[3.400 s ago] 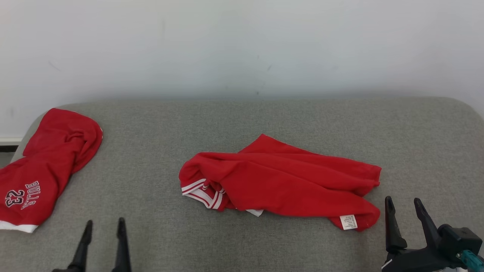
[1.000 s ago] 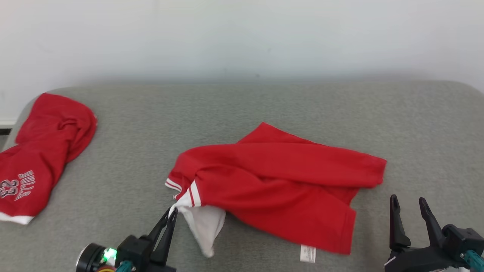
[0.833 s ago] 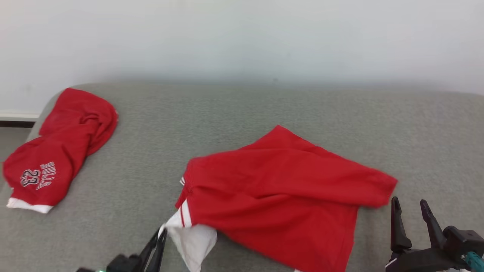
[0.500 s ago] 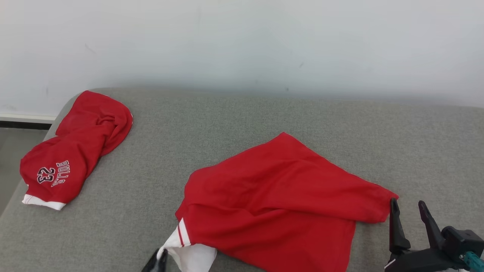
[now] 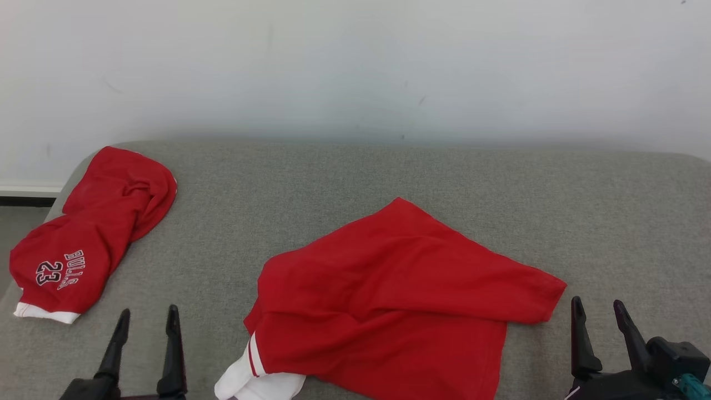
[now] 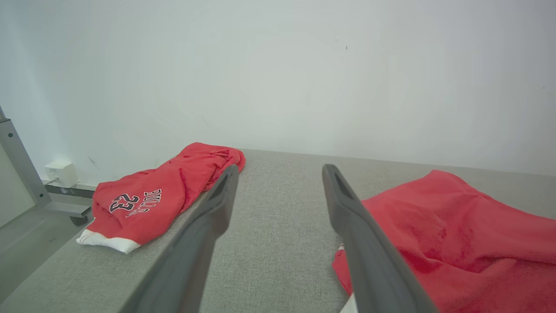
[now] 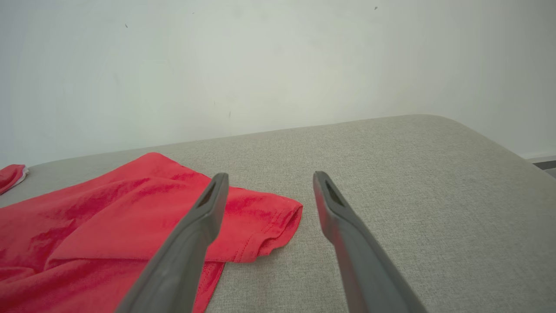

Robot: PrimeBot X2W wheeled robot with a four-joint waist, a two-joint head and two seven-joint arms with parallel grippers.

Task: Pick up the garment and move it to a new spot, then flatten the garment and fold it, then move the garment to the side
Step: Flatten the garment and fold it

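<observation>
Head view: garment (image 5: 389, 300) lies rumpled; left tool (image 5: 149, 310) and right tool (image 5: 597, 301) both spread wide, empty. We judge flattening is next: grip opposite corners.

The red cloth garment (image 5: 400, 289) is soft and matt. The grey fabric-covered desk (image 5: 389, 172) shows a coarse, matt weave. The white wall (image 5: 355, 66) is smooth.

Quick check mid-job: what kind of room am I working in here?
Probably a bare test room, not a home: a grey fabric-covered table against a plain white wall, with a metal frame beside it.
</observation>
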